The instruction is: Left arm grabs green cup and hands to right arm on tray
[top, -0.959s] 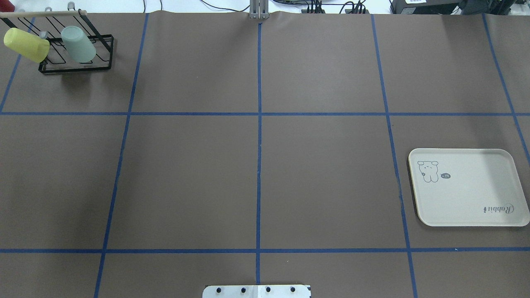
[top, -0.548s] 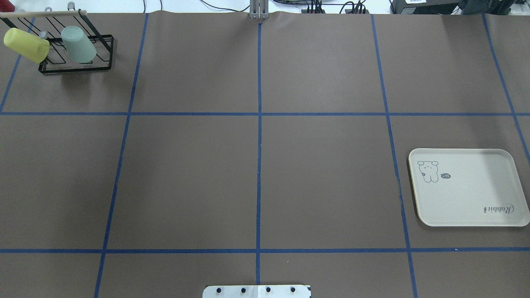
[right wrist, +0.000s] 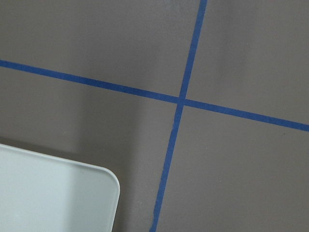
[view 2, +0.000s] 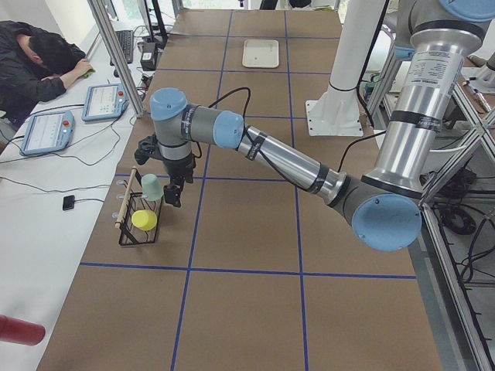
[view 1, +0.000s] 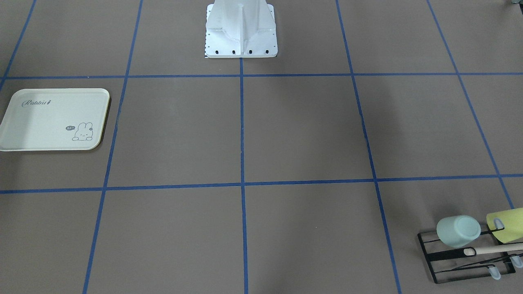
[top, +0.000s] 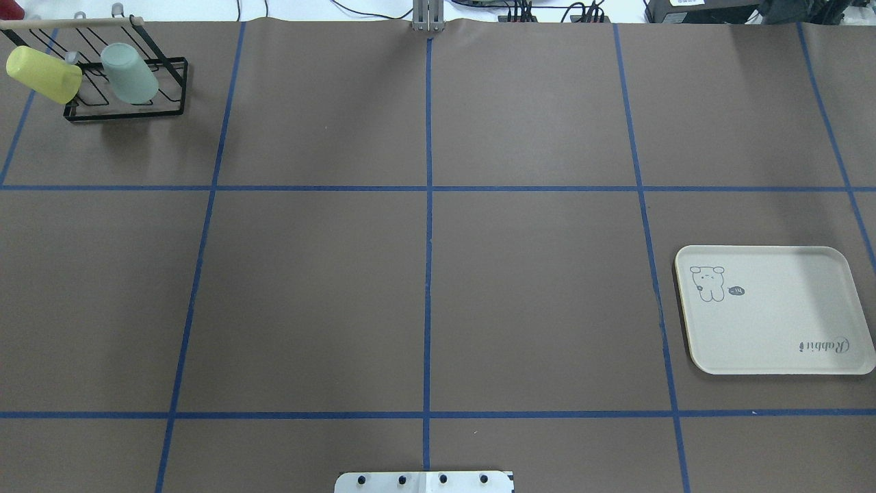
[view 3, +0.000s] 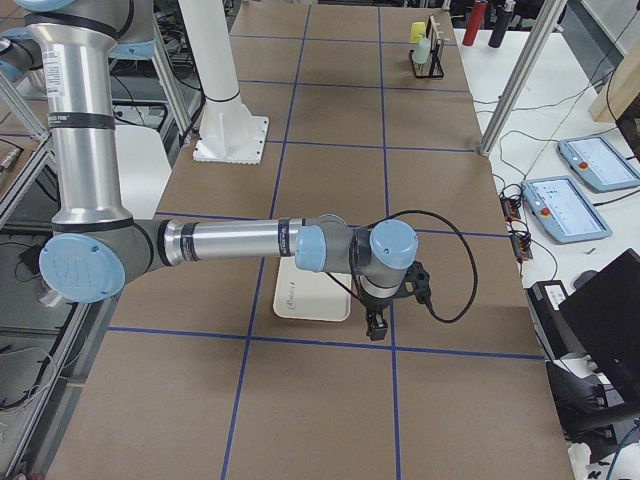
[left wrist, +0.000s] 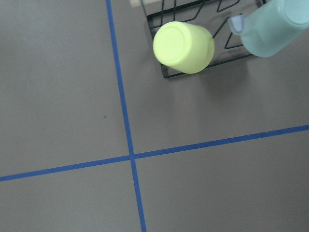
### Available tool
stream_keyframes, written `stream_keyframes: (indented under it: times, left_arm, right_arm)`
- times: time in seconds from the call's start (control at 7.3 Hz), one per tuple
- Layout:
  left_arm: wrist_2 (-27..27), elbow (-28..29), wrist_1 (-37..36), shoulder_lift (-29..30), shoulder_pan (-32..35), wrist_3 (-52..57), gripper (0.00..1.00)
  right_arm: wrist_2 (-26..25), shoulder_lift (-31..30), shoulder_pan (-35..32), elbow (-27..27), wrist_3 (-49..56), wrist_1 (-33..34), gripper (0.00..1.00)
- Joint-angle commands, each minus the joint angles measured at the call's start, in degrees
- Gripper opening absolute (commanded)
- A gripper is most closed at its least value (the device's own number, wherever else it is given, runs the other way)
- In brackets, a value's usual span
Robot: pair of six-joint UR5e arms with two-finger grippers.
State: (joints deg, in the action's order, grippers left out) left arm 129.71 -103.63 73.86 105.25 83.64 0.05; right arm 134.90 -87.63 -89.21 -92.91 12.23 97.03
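From here the left gripper (view 2: 173, 188) hangs high above the table, away from the green cup (view 2: 151, 186), which sits tilted on the rack (top: 123, 115). Its jaws stand wide open. The right gripper (view 3: 375, 325) hovers past the tray (view 3: 305, 298) corner, and I cannot tell how wide its jaws stand.

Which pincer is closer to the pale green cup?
Left. The left pincer hangs high up but nearer the green cup on the rack; the right pincer is far off, by the tray.

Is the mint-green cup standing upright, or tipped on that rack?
Tipped: the green cup leans slanted on the black wire rack, closed base up, mouth down toward the rack.
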Motion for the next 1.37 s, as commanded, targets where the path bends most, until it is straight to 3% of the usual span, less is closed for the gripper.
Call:
stream_keyframes:
  times: [0.0, 0.55, 0.68, 0.82, 1.23]
  left_arm:
    - [-0.07, -1.40, 4.94, 2.31, -4.60, -10.45, 1.00]
    - [-0.16, 5.35, 24.97, 2.50, -6.81, -34.52, 1.00]
    - [-2.59, 6.94, 30.07, 2.50, -8.47, -41.12, 1.00]
    - [-8.36, 6.78, 32.47, 2.50, -11.80, -47.71, 1.00]
    - [-23.56, 7.04, 35.12, 2.59, -18.57, -54.35, 1.00]
  right_arm:
    - [-0.07, 0.09, 0.00, 0.09, 0.07, 0.00, 0.99]
    - [-0.07, 0.18, 0.00, 0.01, 0.07, 0.00, 0.99]
    - [-0.07, 0.09, 0.00, 0.01, 0.07, -0.09, 0.99]
    - [-0.07, 0.18, 0.00, 0.01, 0.07, -0.09, 0.99]
    - [-0.07, 0.18, 0.00, 0.01, 0.07, -0.09, 0.99]
